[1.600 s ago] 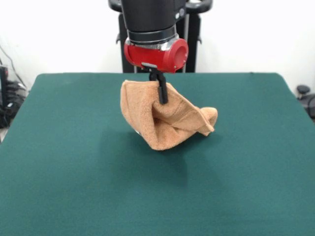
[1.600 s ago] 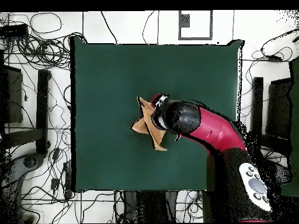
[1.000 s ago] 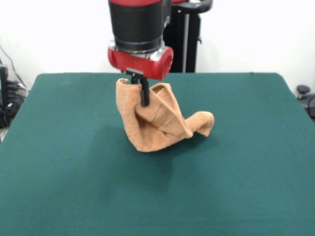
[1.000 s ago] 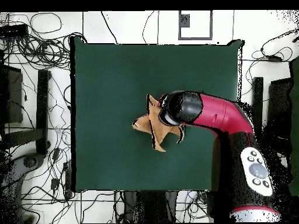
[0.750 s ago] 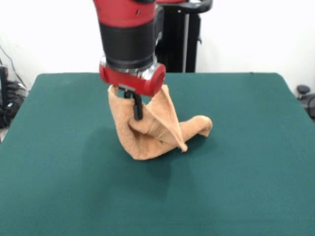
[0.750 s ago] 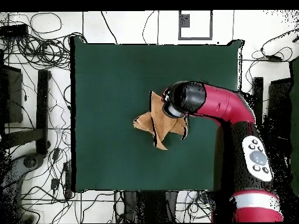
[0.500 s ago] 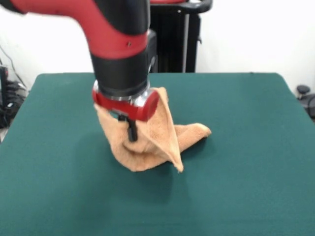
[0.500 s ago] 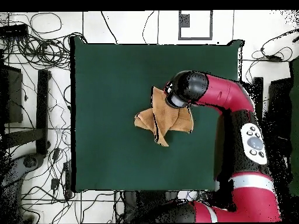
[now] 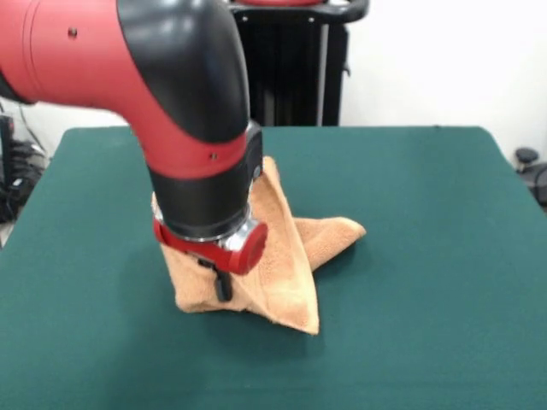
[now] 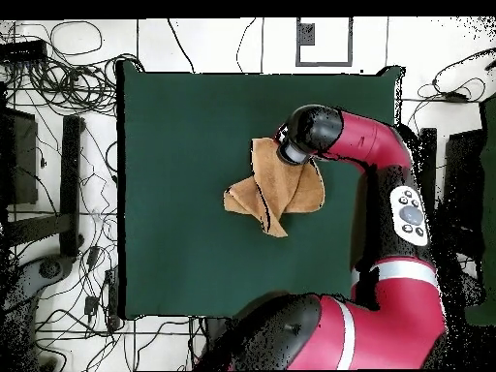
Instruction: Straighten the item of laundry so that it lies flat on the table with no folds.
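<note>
The gripper (image 9: 222, 286) pinches the towel (image 9: 282, 256) tight, pulling it out near the table's (image 9: 427, 256) middle. It's bunched up. Next, I think, let go and smooth the folds.

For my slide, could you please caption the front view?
Sawyer gripper shut on a crumpled orange towel, dragging it across the green table.
</note>
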{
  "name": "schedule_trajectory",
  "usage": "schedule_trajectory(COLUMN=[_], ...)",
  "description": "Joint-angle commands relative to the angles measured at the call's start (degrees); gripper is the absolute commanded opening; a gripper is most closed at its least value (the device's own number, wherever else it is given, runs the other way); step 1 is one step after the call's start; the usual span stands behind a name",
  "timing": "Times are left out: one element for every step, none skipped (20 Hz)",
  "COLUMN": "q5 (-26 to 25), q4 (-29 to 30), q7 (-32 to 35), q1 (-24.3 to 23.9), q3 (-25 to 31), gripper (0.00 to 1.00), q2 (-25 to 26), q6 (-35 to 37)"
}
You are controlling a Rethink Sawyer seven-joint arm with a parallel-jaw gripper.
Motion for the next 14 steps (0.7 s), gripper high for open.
schedule_trajectory(q5=[-2.4,-2.4,-2.5,-2.5,-2.5,-2.5,-2.4,-2.5,-2.9,-2.7,-2.5,-2.3,-2.3,-2.3], q4=[-3.7,-3.2,-3.5,-3.9,-4.7,-4.7,-4.6,-4.1,-3.7,-3.1,-2.6,-2.5,-2.9,-3.5], q7=[-9.3,-9.1,-9.1,-9.0,-9.2,-9.3,-9.2,-9.2,-9.9,-9.8,-9.8,-9.5,-9.0,-8.0], q1=[0.8,0.8,0.8,0.8,0.9,0.8,0.8,0.7,0.4,0.1,-0.2,-0.2,0.1,0.8], q3=[6.4,6.4,6.5,6.6,6.8,6.9,7.0,7.1,7.4,7.8,8.1,8.1,7.6,6.7], gripper=[0.0,0.0,0.0,0.0,0.0,0.0,0.0,0.0,1.0,1.0,1.0,1.0,1.0,1.0], q2=[4.0,4.2,4.6,5.0,5.7,5.8,5.9,5.7,5.5,5.4,5.3,5.2,5.3,5.1], q6=[-0.7,-1.6,-1.9,-2.3,-2.2,-2.5,-3.1,-4.4,-6.3,-7.2,-8.1,-7.8,-6.8,-4.3])
